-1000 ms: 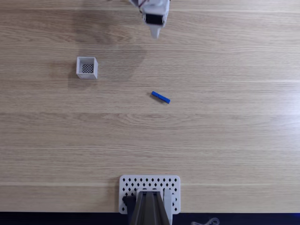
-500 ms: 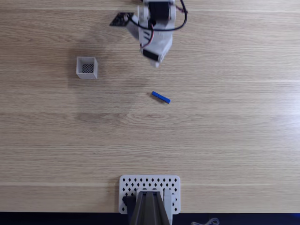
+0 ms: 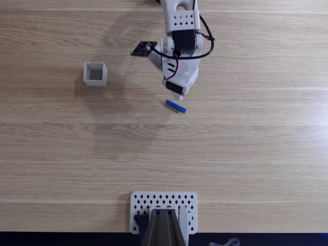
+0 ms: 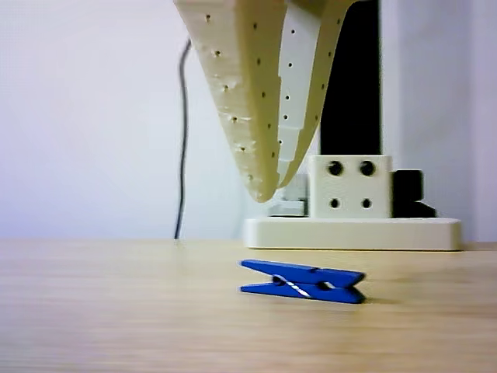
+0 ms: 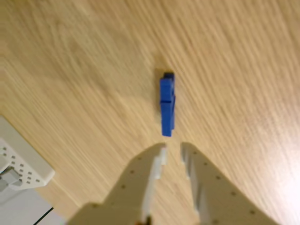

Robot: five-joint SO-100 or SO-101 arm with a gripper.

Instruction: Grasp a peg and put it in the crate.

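Claw (image 5: 173, 151): two pale perforated fingers, tips slightly parted with a narrow gap, nothing between them; raised clear of the tabletop (image 3: 256, 143) in the other view (image 4: 268, 194).

Peg (image 3: 176, 106): blue clothespin, lying flat on the tabletop just beyond the claw tips in the wrist view (image 5: 167, 106), its near end close to the gap; directly beneath the tips and apart from them in the other view (image 4: 303, 281).

Crate (image 3: 95, 74): white, open-topped, dark mesh bottom; upright, well to the left of the claw (image 3: 179, 93) in the fixed view.

Perforated plate (image 3: 164, 203): white, at the tabletop's bottom edge in the fixed view, far from the claw.
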